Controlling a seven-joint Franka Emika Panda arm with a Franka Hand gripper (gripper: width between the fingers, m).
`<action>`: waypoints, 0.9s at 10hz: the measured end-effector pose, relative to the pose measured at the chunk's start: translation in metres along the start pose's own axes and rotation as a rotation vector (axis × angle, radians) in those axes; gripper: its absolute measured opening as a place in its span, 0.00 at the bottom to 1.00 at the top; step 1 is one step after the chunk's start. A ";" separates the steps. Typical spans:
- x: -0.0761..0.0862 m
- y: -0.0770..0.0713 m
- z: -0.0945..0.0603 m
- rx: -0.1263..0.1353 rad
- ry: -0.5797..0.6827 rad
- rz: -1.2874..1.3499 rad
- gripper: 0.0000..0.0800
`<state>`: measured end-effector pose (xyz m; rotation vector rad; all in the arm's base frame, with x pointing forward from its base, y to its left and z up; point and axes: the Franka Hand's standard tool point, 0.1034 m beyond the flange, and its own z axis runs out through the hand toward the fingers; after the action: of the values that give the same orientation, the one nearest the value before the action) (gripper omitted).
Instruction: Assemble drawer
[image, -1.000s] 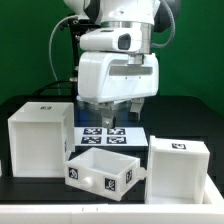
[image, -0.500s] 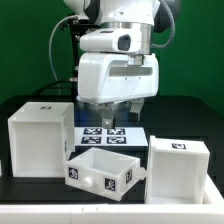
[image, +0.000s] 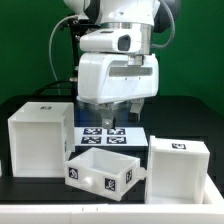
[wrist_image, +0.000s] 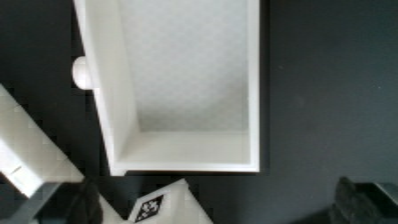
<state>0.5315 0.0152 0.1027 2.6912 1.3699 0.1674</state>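
The white open-topped drawer tray (image: 100, 170) lies at the front centre of the black table, with tags on its front wall. The larger cube-like white casing (image: 38, 140) stands at the exterior view's left, beside the tray. My gripper (image: 103, 113) hangs above the tray's right end, in front of the marker board (image: 105, 135), touching nothing. In the wrist view the tray (wrist_image: 187, 90) fills the middle, with a round knob (wrist_image: 82, 70) on one wall. My gripper (wrist_image: 214, 205) is open and empty, its dark fingers (wrist_image: 54, 200) wide apart.
A second white box-like part (image: 180, 170) with a tag on top stands at the exterior view's right, close to the tray. A corner of the right-hand box-like part shows between my fingers. A white part's edge (wrist_image: 27, 150) shows beside the tray.
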 end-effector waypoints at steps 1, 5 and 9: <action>-0.002 0.002 -0.001 0.002 -0.001 0.007 0.81; -0.016 0.041 -0.023 0.014 -0.025 0.103 0.81; -0.015 0.037 -0.020 0.012 -0.019 0.101 0.81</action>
<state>0.5493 -0.0173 0.1273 2.7663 1.2346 0.1427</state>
